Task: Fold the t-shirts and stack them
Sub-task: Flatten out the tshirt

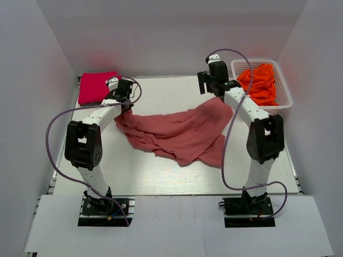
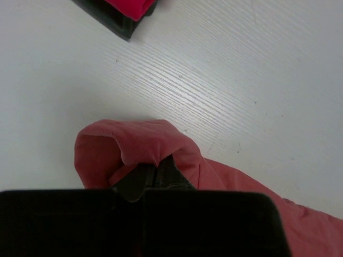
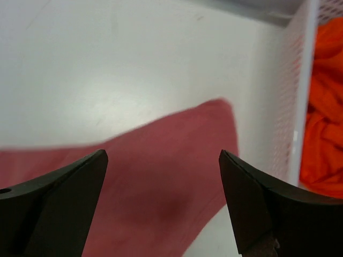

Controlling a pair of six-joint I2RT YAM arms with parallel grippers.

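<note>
1. Scanning all three views now: no text, label, brand, number or sign can be read anywhere.
</note>
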